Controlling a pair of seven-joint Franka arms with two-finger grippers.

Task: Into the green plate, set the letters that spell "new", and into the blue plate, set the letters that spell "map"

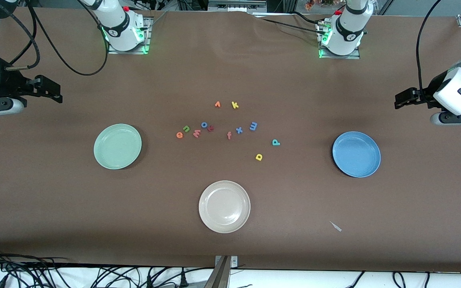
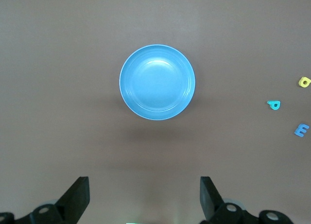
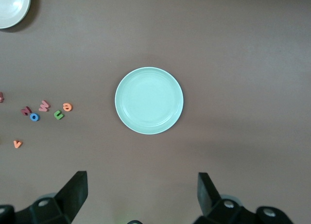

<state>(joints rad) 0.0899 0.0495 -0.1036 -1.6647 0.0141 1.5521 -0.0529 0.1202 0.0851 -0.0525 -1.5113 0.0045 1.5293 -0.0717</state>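
Since nothing had yet been sorted, the green plate (image 1: 117,146) lay bare toward the right arm's end of the table and the blue plate (image 1: 356,154) bare toward the left arm's end, with a beige plate (image 1: 224,206) between them, nearer the camera. Each arm waited high at its own end, looking down on its own plate: the right gripper (image 3: 141,192) with fingers spread, gripping nothing, the left gripper (image 2: 145,195) likewise (a sensible split of work, I judged). Between the plates lay the letters: e (image 1: 179,135), n (image 1: 186,129) and w (image 1: 196,134) toward the green plate; m (image 1: 253,126), p (image 1: 275,142) and a (image 1: 259,157) toward the blue, beside strays such as k (image 1: 235,105).
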